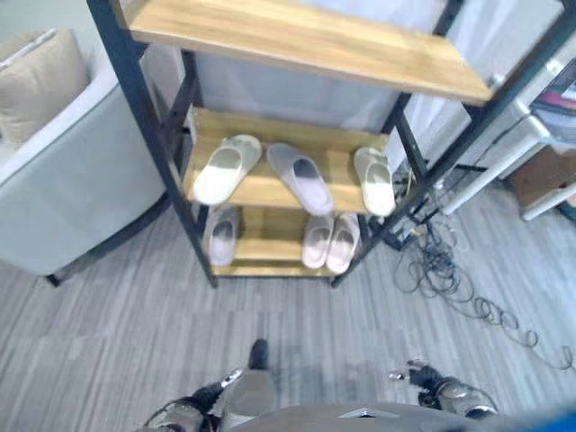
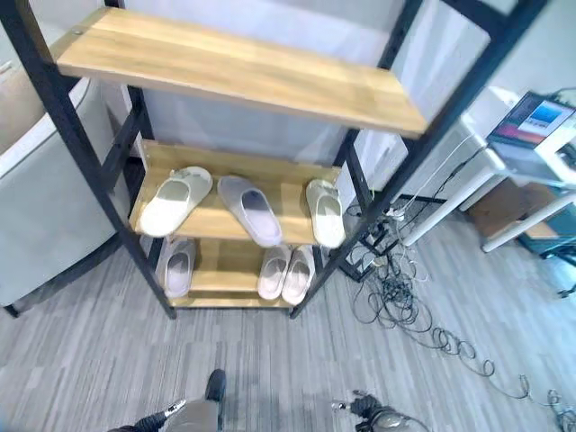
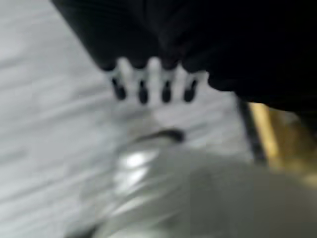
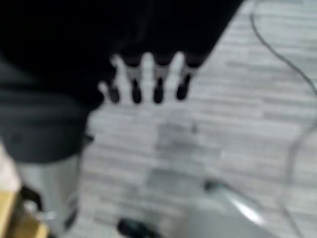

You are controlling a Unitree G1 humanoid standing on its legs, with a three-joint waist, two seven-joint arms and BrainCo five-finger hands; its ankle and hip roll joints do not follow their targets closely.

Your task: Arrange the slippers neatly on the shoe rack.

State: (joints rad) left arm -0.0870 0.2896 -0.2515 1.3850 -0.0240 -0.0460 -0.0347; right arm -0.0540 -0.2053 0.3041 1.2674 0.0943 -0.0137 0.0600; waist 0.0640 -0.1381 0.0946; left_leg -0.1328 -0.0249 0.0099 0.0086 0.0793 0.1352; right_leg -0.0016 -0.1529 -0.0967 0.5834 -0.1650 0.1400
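On my left wrist feed the left hand point(image 3: 153, 74) has its fingers point(image 3: 142, 90) hanging straight in a row with nothing between them, over bare grey plank floor point(image 3: 44, 114); the right hand point(image 4: 148, 74) reads the same, fingers point(image 4: 158, 90) relaxed and straight, carrying nothing. From the head camera I see both hands low at the near edge of the view, well apart from the shoe rack point(image 1: 148, 135), with a wide strip of open floor between us. All the slippers are on the rack. On the middle shelf point(image 1: 342, 157) a cream slipper point(image 1: 225, 168) lies angled at the left, a grey slipper point(image 1: 301, 177) slants across the centre with its end at the front edge, and another cream slipper point(image 1: 374, 180) sits at the right, close to the dark upright. On the bottom shelf point(image 1: 261, 247) a single pinkish slipper point(image 1: 222, 234) lies at the left and a pinkish pair point(image 1: 329, 243) lies side by side, touching, at the right. A pale armchair point(image 1: 72, 171) stands just beside the rack's left side, and loose cables point(image 1: 450, 279) sprawl on the floor to the right.
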